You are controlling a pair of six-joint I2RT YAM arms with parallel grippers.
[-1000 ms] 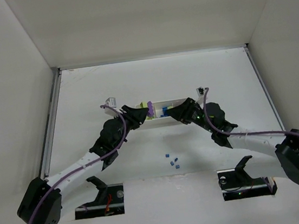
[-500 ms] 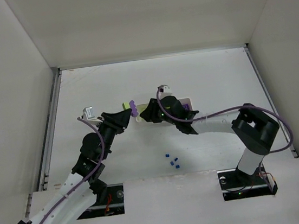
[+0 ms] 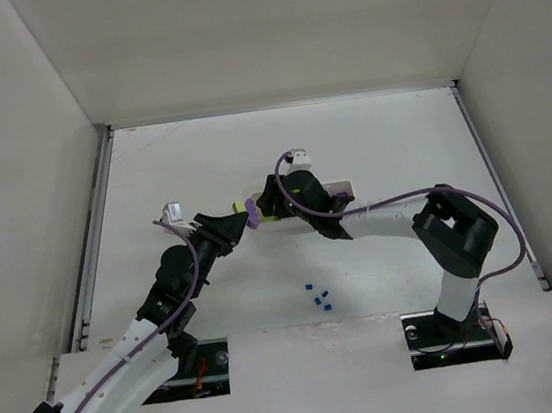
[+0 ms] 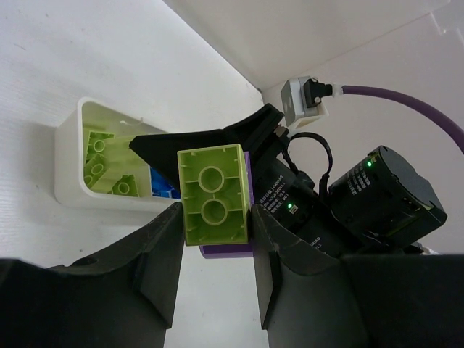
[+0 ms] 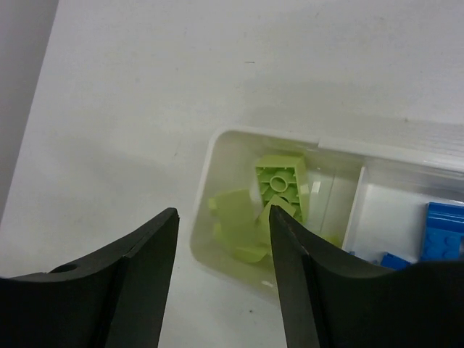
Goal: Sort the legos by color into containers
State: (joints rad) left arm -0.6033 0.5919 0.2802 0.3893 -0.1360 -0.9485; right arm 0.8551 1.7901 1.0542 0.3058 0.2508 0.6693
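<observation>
Clamping a lime green brick (image 4: 214, 194), purple brick (image 4: 226, 250) behind, the left end effector (image 4: 215, 221) is held beside the white tray (image 4: 67, 156), at the middle of the table (image 3: 399, 141). The right end effector (image 5: 222, 217) is spread apart above the tray's lime compartment. Blue bits (image 3: 317, 294) are scattered toward the near edge.

Lime brick (image 4: 214, 194) between left end effector (image 4: 215, 214) fingers (image 4: 159, 254): smooth, semi-gloss plastic. Fingers: matt black plastic. Tray (image 4: 67, 156) beyond it: glossy white plastic. Bench (image 4: 72, 58): white, matt, faintly grained. Cable (image 4: 406, 101): smooth purple sheath.
</observation>
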